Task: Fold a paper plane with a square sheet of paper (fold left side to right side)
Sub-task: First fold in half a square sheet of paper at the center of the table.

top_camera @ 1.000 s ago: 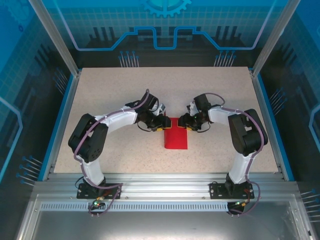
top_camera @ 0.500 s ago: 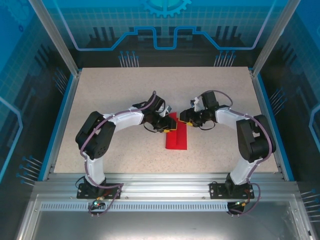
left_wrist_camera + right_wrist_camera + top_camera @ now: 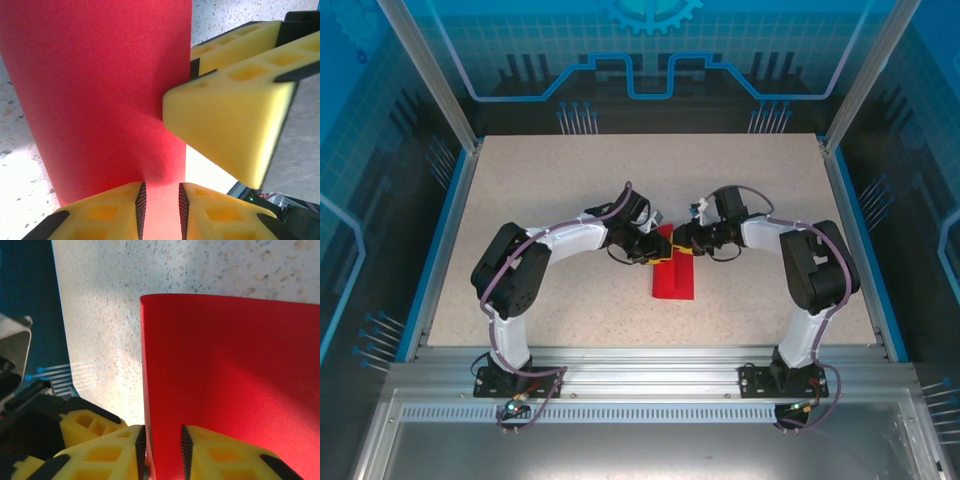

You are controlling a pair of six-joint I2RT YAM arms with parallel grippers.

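Observation:
The square sheet of paper (image 3: 674, 282) is bright red and lies mid-table as a narrow strip, its far end raised between the two grippers. My left gripper (image 3: 660, 252) reaches that far end from the left. In the left wrist view the paper (image 3: 100, 75) runs down into the narrow gap of the left gripper (image 3: 160, 195), and the jaws are still apart. My right gripper (image 3: 684, 244) meets it from the right. In the right wrist view the paper (image 3: 225, 365) fills the gap of the right gripper (image 3: 163, 435), its left edge close to one pad. The right gripper's yellow fingers (image 3: 225, 115) hang just beside the sheet.
The speckled beige table (image 3: 540, 190) has bare room on all sides of the sheet. Blue rails (image 3: 438, 250) run along its left and right edges. Aluminium posts (image 3: 430, 80) and clear walls enclose the back and sides.
The sheet was already a narrow strip, and its shape has barely changed. Both grippers closed in at its far end and their jaws narrowed.

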